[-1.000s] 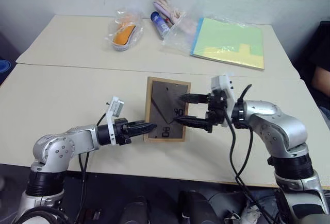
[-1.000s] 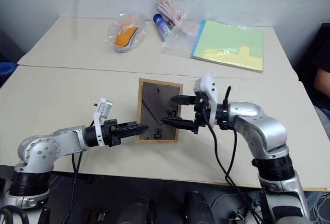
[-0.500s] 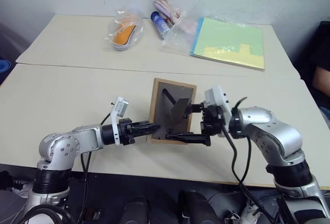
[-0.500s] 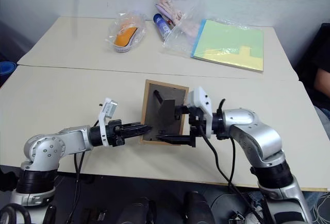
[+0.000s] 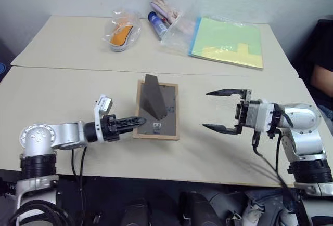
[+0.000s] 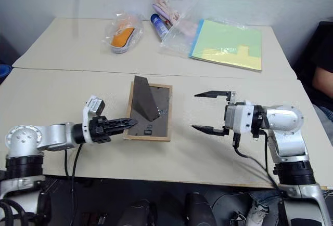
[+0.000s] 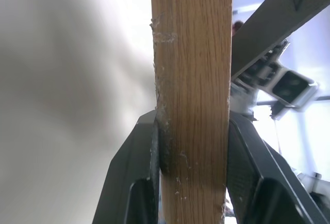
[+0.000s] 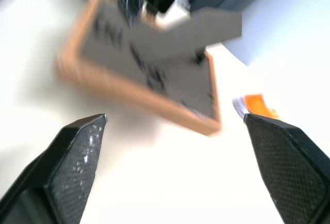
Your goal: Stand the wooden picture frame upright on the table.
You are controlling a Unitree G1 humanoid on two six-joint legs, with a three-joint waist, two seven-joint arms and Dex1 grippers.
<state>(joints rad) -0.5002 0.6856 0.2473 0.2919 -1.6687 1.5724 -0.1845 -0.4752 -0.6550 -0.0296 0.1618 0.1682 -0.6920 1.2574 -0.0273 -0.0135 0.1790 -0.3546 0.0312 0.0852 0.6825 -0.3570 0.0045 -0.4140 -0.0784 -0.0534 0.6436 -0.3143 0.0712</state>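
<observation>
The wooden picture frame [image 5: 165, 119] is held back-up in the air above the middle of the table [image 5: 67, 91]. Its dark stand [image 5: 154, 97] is folded out and sticks up. My left gripper [image 5: 136, 122] is shut on the frame's left edge near the front corner. In the left wrist view the light-wood edge [image 7: 191, 100] sits clamped between both fingers [image 7: 135, 183]. My right gripper [image 5: 206, 110] hangs open to the right of the frame, clear of it, its fingers one above the other. The right wrist view looks past those fingers [image 8: 77, 157] at the frame's back [image 8: 149, 74].
A green-yellow paper pad [image 5: 226, 41] lies at the back right. Beside it are a plastic bag with a blue tube [image 5: 164, 21] and one with an orange item [image 5: 122, 31]. A seam [image 5: 78, 69] crosses the table behind the frame. A person's arm [image 5: 322, 75] shows at the right edge.
My right gripper has let go of the stand and drawn away to the right, rolling as it went. The stand now stands out from the back. My left gripper shifted left with the frame.
</observation>
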